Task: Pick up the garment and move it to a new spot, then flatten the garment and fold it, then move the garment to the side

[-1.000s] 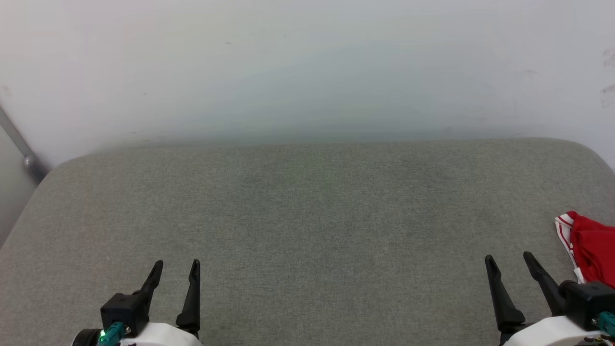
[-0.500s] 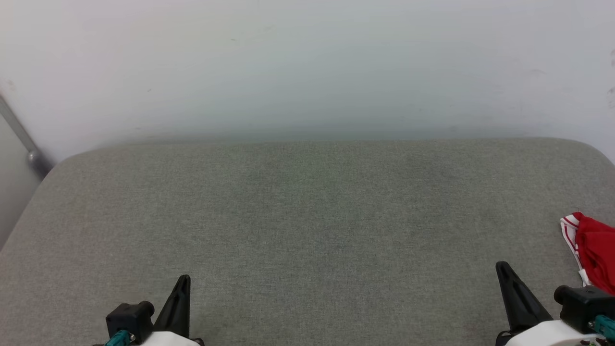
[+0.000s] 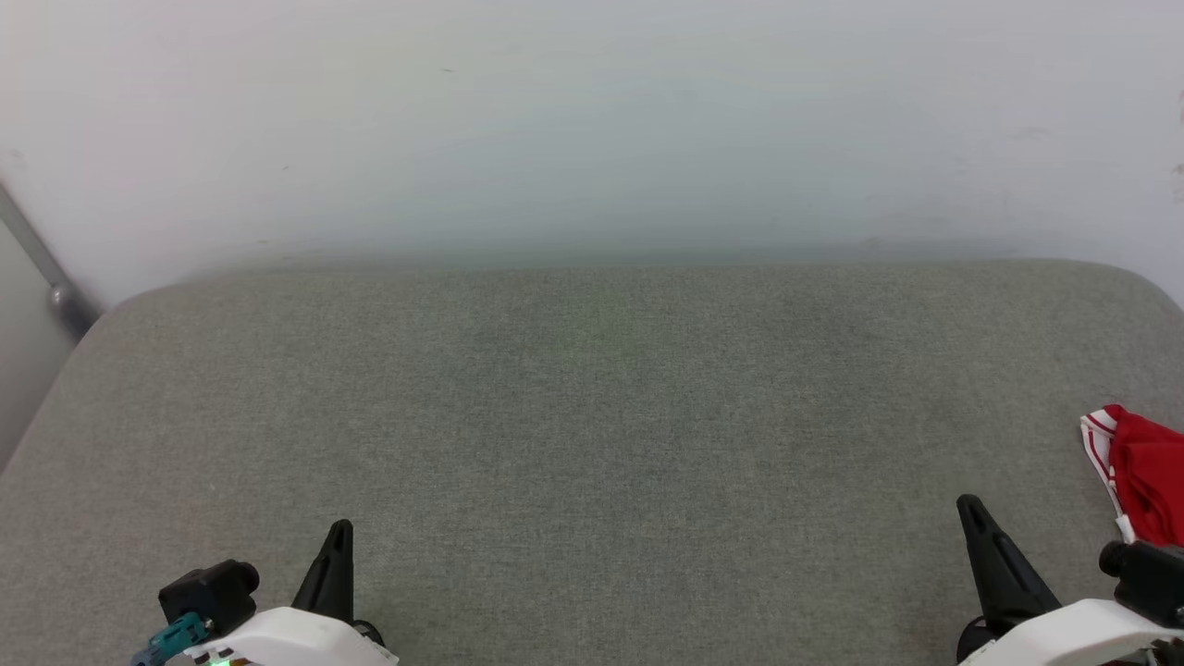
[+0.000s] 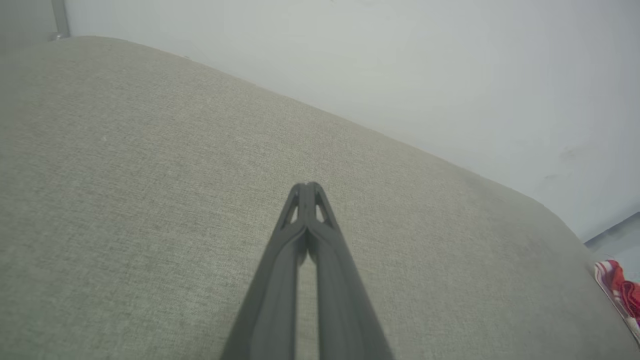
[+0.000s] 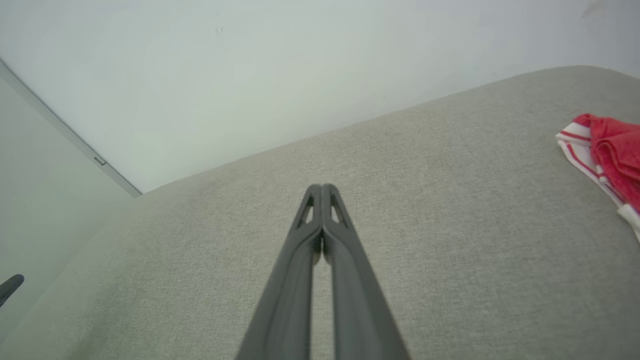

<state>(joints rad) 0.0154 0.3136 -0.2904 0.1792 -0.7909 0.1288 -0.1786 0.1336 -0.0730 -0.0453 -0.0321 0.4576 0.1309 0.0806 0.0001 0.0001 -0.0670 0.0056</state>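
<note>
Jaws on both arms are clenched tight with nothing between them: the left gripper (image 4: 306,187) and the right gripper (image 5: 322,188) are each closed tip to tip over the grey fabric cushion (image 3: 592,416). Neither touches the garment (image 5: 611,150) (a crumpled red heap with red-and-white striped trim), which lies at the cushion's right edge, near the right gripper on its right side and well apart from the left one. Behind the cushion stands a pale wall (image 3: 592,120)
</note>
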